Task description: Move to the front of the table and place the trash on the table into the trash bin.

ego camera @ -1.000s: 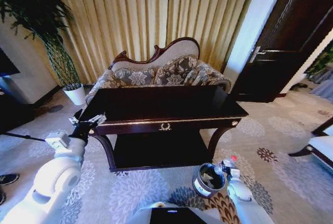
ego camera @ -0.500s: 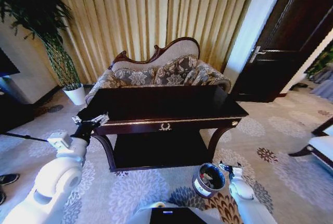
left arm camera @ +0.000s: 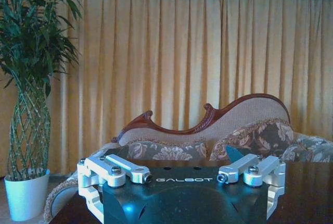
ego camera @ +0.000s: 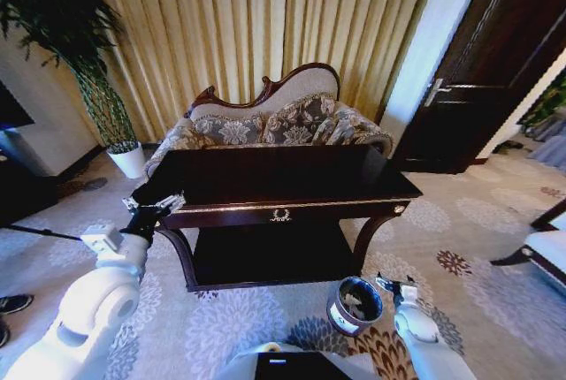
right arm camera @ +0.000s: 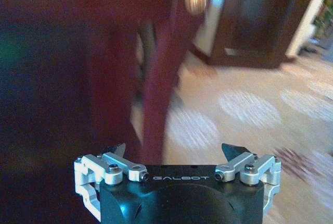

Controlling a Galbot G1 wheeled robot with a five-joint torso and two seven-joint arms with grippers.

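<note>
The dark brown table [ego camera: 274,177] with the gold wreath on its drawer stands straight ahead, its top bare. The small round trash bin [ego camera: 340,317] sits on the carpet before the table's right front leg, and pale crumpled trash [ego camera: 355,299] lies inside it. My right gripper [ego camera: 394,285] hovers just right of the bin's rim. In the right wrist view that gripper [right arm camera: 174,150] is open and holds nothing, with the blurred table leg [right arm camera: 156,94] beyond. My left gripper [ego camera: 154,207] hangs open at the table's left front corner; the left wrist view shows it [left arm camera: 177,157] empty above the tabletop [left arm camera: 307,193].
A floral sofa [ego camera: 274,124] with a carved frame stands behind the table, before gold curtains. A tall plant in a white pot [ego camera: 130,159] is at the back left. A dark door [ego camera: 478,79] is at the right. Patterned carpet lies open on both sides.
A second ago my right gripper held a red-capped bottle over the bin. The bottle is now gone from it, and the gripper has risen. The left arm barely moved.
</note>
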